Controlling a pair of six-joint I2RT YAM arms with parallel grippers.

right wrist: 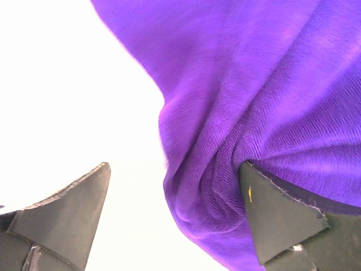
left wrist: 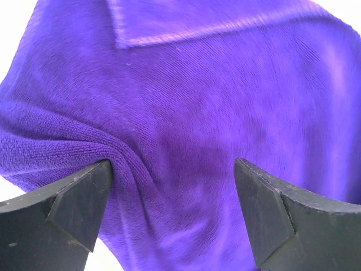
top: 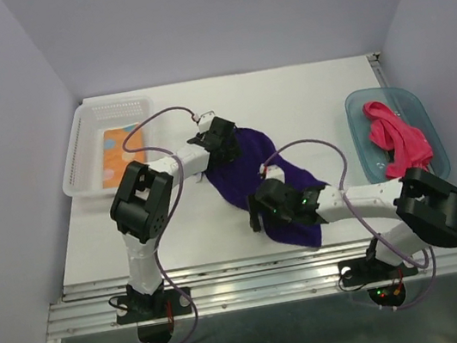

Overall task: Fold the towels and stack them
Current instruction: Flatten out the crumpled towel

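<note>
Purple towel lies rumpled and unfolded at the middle of the table. Left gripper is at its far-left edge and right gripper at its near end, both with jaws apart and nothing clamped. Orange towel is in the basket, possibly folded. Pink towel is heaped in the tub. We judge most of the work is left.

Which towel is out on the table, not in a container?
The purple towel, loose on the table; the orange towel lies in the clear basket, the pink towel in the teal tub.

Clear basket at the white table's left edge; teal tub at right.
</note>
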